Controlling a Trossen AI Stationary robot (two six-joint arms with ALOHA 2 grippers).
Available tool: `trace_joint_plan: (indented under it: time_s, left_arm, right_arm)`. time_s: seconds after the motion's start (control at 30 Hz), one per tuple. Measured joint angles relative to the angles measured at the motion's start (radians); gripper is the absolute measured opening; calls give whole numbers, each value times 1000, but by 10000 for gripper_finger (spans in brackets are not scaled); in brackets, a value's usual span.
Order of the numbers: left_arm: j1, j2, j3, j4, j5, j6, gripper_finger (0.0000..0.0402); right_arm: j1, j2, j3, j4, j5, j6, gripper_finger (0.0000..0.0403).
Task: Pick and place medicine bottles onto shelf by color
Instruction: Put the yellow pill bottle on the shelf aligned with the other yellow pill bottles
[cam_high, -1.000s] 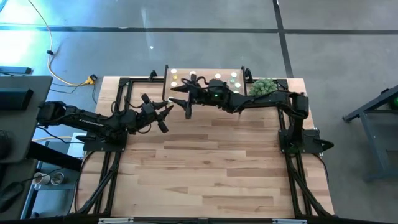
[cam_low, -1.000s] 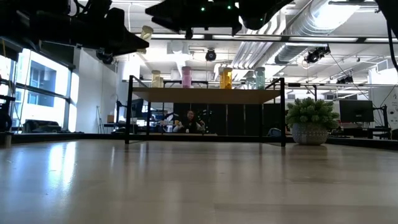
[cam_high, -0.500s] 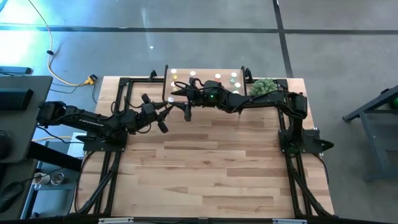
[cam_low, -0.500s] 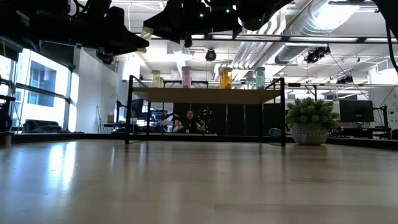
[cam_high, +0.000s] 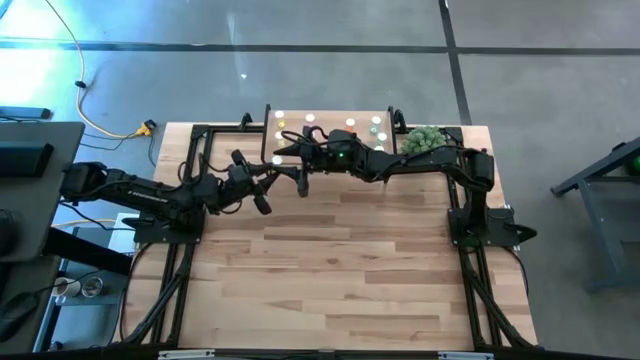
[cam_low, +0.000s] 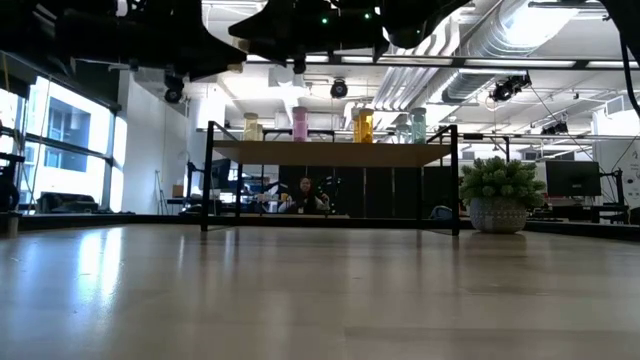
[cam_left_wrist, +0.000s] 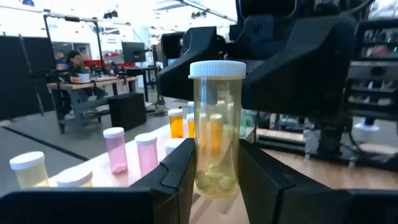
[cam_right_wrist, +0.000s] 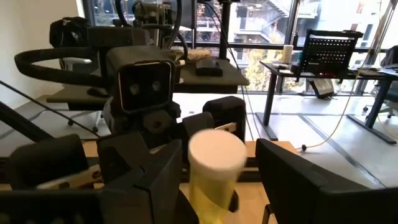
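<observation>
Left claw (cam_left_wrist: 214, 180) grips a yellow bottle (cam_left_wrist: 216, 127) upright between the open right claw's (cam_right_wrist: 214, 171) fingers, seemingly for handover near the shelf (cam_high: 330, 125).

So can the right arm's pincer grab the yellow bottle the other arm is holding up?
Probably yes. The left pincer holds the yellow bottle upright by its lower part, and the right pincer is open with a finger on each side of the white cap, nothing between.
</observation>
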Motion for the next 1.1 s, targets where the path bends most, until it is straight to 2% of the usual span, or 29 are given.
trace_joint_plan:
  time_s: [0.13, 0.33, 0.67, 0.97, 1.1]
  left_arm:
    - [0, 13, 17, -2, -7, 46, 95]
    - [0, 20, 17, -43, -52, 38, 95]
    - [1, 20, 16, -48, -63, 38, 95]
    - [0, 20, 16, -48, -61, 38, 95]
    - [0, 20, 16, -48, -60, 38, 95]
  right_arm:
    - [3, 0, 0, 0, -1, -1, 197]
    - [2, 0, 0, 0, -3, -1, 197]
    - [2, 0, 0, -18, -2, 17, 194]
    - [1, 0, 0, -21, 4, 16, 133]
    - [1, 0, 0, -22, 4, 15, 117]
